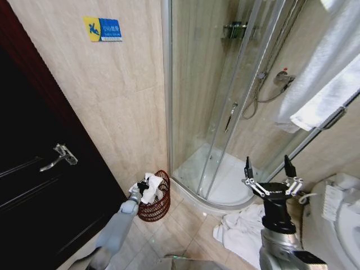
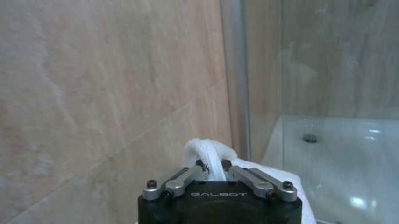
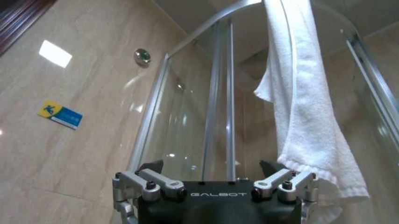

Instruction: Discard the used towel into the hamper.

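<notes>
The hamper, a small dark red wire basket, stands on the floor against the tiled wall beside the shower. My left gripper hangs at its rim, shut on a white towel that bunches over the basket's opening. In the left wrist view the towel bulges up between the closed fingers of the left gripper. My right gripper is raised in front of the shower, open with nothing in it, fingers pointing up. Seen from its own wrist, the right gripper is equally spread.
Another white towel lies crumpled on the floor by my right arm. More white towels hang from a rail at upper right, with one near the right gripper. A glass shower enclosure, a dark door and a toilet surround me.
</notes>
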You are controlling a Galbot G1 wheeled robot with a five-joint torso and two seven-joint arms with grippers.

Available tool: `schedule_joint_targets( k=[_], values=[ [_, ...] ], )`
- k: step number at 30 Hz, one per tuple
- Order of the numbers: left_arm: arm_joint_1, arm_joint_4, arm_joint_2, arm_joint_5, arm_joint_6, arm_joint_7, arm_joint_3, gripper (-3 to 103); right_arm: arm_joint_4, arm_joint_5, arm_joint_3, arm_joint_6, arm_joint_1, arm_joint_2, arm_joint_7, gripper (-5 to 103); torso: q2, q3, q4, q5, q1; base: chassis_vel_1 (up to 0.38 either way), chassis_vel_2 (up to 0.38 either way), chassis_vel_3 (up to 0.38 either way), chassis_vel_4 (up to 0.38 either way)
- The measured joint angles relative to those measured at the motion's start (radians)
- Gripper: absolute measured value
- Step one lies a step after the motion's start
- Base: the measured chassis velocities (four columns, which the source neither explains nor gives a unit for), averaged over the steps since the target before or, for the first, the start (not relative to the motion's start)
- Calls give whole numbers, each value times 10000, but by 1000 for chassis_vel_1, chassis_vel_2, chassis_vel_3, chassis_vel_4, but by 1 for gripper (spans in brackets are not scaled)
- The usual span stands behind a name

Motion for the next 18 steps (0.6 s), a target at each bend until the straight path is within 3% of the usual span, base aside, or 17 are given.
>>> schedule_joint_targets(
  k=[3,5,8,12,14,18],
  values=[
    [-153,396,-158,693,98,-18,10,20,-15,-31,-36,4,17,0,-79,100,0,0,-2,0,0,0,0,0,0],
    [-147,438,-160,981,190,-22,34,20,-44,-45,-42,8,27,0,-83,100,0,0,-1,0,0,0,0,0,0],
    [16,404,-80,1631,534,-7,77,36,-164,-58,-41,40,45,0,-97,100,0,0,0,0,0,0,0,0,0],
    [191,162,48,1802,819,158,54,47,-242,-37,-37,53,53,0,-102,100,0,-1,0,1,0,0,0,0,0],
    [468,-293,230,1833,1262,432,4,58,-275,-16,-43,54,55,0,-110,100,0,-1,0,2,0,0,0,0,0],
    [817,-819,296,1907,1761,344,-151,75,-340,-10,-63,69,74,0,-138,100,0,-1,0,1,0,0,0,0,0]
  ],
)
